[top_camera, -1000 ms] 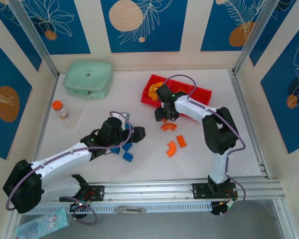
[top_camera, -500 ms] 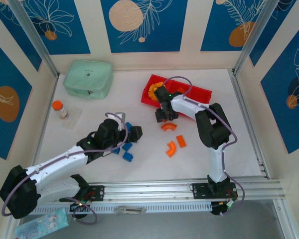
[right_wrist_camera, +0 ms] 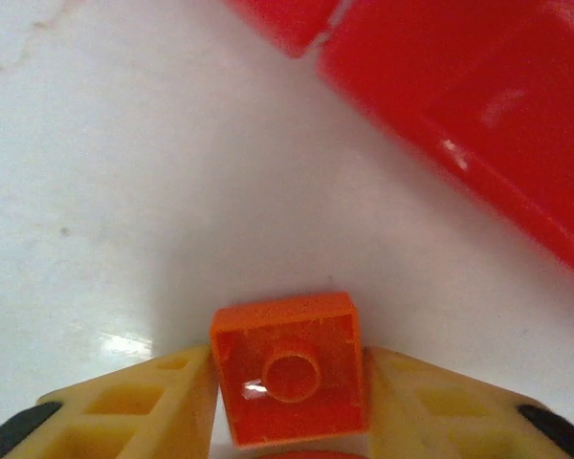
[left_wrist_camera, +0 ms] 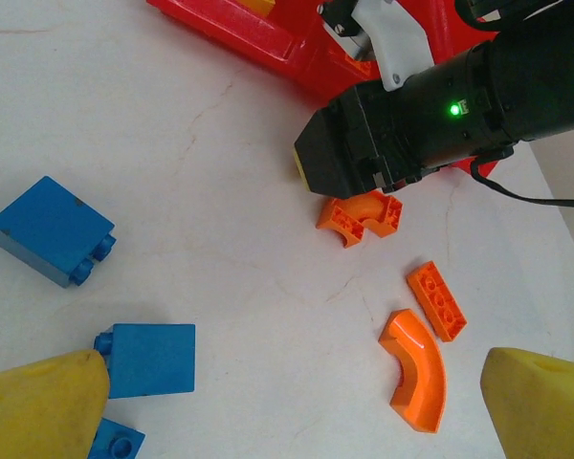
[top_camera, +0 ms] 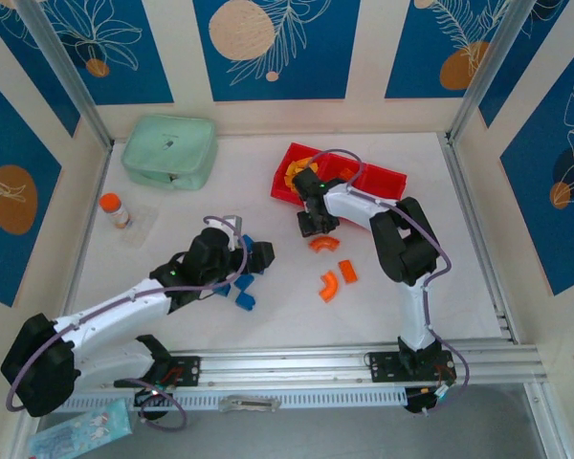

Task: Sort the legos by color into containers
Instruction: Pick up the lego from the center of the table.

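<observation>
- No legible txt, brand or no. in any view.
- Mint-green case (top_camera: 169, 150), upper left: tiny dark mark on lid, too small to read.
- Orange-capped bottle (top_camera: 116, 210), left edge: label unreadable.

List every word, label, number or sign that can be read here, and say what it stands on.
No text can be read in these pictures.
Mint-green case: a small mark on the lid, too small to read.
Orange-capped bottle: label too small to read.
Printed packet at the near-left corner: blurred, unreadable.
Square orange brick: no lettering shows.
</observation>
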Motion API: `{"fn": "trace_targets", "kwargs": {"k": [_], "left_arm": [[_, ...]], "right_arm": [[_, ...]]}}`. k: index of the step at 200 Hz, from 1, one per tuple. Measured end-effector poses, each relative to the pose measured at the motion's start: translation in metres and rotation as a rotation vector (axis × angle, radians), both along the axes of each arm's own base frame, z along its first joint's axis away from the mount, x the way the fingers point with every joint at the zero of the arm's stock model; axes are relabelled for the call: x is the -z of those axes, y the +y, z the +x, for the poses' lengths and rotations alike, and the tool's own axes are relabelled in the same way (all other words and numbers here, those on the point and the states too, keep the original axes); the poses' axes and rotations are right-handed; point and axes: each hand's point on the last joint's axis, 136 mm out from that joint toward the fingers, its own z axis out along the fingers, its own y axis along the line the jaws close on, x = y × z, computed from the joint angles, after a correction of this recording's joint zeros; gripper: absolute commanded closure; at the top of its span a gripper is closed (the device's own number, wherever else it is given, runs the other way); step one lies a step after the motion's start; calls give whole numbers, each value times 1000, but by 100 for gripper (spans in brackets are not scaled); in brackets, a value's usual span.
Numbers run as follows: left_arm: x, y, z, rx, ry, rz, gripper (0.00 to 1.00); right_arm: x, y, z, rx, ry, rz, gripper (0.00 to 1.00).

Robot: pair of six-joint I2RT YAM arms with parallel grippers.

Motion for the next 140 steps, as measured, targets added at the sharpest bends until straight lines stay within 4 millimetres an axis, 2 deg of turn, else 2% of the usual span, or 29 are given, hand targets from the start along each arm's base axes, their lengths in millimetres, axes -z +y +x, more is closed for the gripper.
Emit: {"fn": "trace_targets", "kwargs": {"k": [41, 101, 120, 140], "left_arm": [[-1, -1, 1, -3, -2, -10, 1], [-2, -1, 0, -1, -1, -11, 1], [-1, -2, 1, 1, 2, -8, 1], [3, -5, 2, 7, 12, -4, 1]], "right_arm": [[0, 4, -2, -10, 0, 4, 69], [-4, 4, -2, -4, -5, 9, 72], [-17, 3, 0, 12, -23, 32, 72], [-39, -1, 7, 43, -52, 75, 73]]}}
